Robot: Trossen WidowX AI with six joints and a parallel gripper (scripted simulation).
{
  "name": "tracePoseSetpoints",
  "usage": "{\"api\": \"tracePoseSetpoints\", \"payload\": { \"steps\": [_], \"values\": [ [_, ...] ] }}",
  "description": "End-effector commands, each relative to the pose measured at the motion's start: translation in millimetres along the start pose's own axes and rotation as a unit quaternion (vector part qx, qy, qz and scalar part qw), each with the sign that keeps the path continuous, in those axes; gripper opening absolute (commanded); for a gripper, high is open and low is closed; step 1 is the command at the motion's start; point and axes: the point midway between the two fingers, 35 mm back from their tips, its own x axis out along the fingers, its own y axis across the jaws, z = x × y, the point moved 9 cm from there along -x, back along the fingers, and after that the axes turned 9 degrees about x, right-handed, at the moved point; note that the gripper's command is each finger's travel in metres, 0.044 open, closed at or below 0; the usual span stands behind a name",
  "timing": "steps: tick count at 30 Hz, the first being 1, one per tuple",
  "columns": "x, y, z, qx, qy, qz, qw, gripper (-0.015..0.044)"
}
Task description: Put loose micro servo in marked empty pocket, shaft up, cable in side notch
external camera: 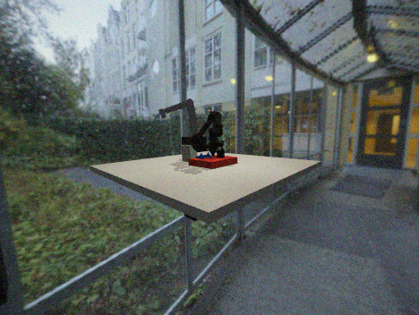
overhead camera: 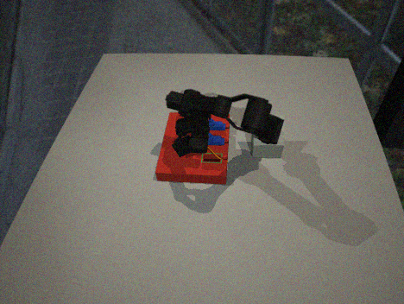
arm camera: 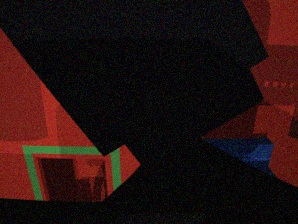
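The red deck (overhead camera: 190, 177) (external camera: 215, 164) (arm camera: 20, 117) lies on the table. Its pocket (overhead camera: 211, 160) (arm camera: 56, 180), outlined in green, shows a dark opening with no servo in it. A thin yellow line (overhead camera: 213, 152), perhaps a cable, runs slantwise by the pocket in the top view. My gripper (overhead camera: 190, 148) (external camera: 213, 155) is shut, low over the deck beside the pocket. The dark fingers meet in the wrist view, with no servo visible between them. I cannot make out the loose servo's body; the dark gripper hides part of the deck.
Two blue servos (overhead camera: 217, 125) (overhead camera: 217, 140) sit in the deck behind the pocket; blue also shows in the wrist view. The arm's grey base (overhead camera: 269, 151) stands beyond the deck's right side. The pale table (overhead camera: 129, 242) (external camera: 188, 188) extends around the deck.
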Motion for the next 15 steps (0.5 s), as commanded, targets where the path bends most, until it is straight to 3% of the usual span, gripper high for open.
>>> {"api": "tracePoseSetpoints", "payload": {
  "steps": [1,6,11,15],
  "values": [
    [1.3,-3.0,-0.2,0.000,0.003,-0.003,1.000,0.0000],
    [-4.7,-1.3,0.4,-0.001,0.001,-0.001,1.000,0.0000],
    [-40.9,-2.9,0.3,0.000,0.003,-0.004,1.000,0.0000],
    [-40.9,-2.9,0.3,0.000,0.003,-0.004,1.000,0.0000]
  ]
}}
